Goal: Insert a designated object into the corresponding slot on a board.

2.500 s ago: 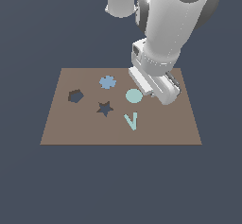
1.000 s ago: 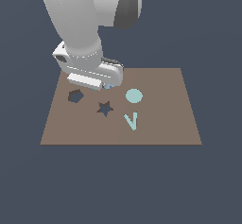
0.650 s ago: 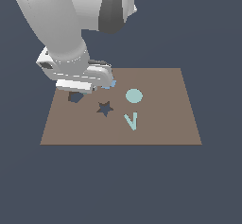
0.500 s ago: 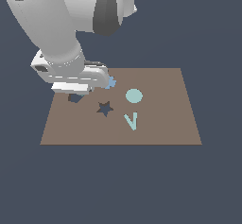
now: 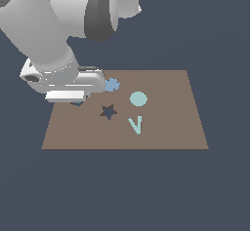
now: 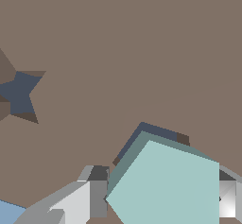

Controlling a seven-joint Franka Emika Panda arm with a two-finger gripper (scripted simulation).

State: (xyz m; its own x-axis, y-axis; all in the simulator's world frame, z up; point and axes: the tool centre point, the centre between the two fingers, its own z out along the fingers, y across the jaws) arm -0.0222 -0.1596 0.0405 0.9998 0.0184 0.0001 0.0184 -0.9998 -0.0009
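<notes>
Gripper: you see the grey gripper (image 6: 158,199) with its 2 fingers (image 6: 92,197) clamped on the pale teal pentagonal block (image 6: 165,185).
Block: partly sunk in the dark pentagon-shaped slot (image 6: 153,132).
Board: flat brown panel (image 5: 166,127); dark star-shaped cutout (image 5: 108,111) lies near the slot.

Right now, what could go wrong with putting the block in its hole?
The block sits over the hole with dark edge showing on one side only, so it may catch the rim. If the hand lets go early, it could rest tilted on the board.
</notes>
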